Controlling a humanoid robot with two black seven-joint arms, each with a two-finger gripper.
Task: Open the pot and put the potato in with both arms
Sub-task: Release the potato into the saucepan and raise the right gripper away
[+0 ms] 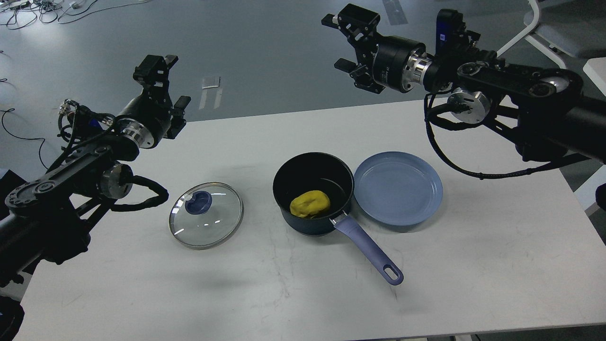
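Table [473,284], white, bearing at centre the pot [303,220], dark navy, lid off, its lavender-blue handle [369,251] running out toward 5 o'clock; the potato [310,204], yellow, lies inside on the pot's black floor. Glass lid [206,215] with blue knob lies flat at 9 o'clock of the pot, apart from it; blue plate [398,190] sits at 3 o'clock, its rim just beside the pot. Left gripper [165,81] at 10 o'clock and right gripper [338,42] at 1 o'clock hang above the table's far edge, each with fingers spread wide, holding nothing.
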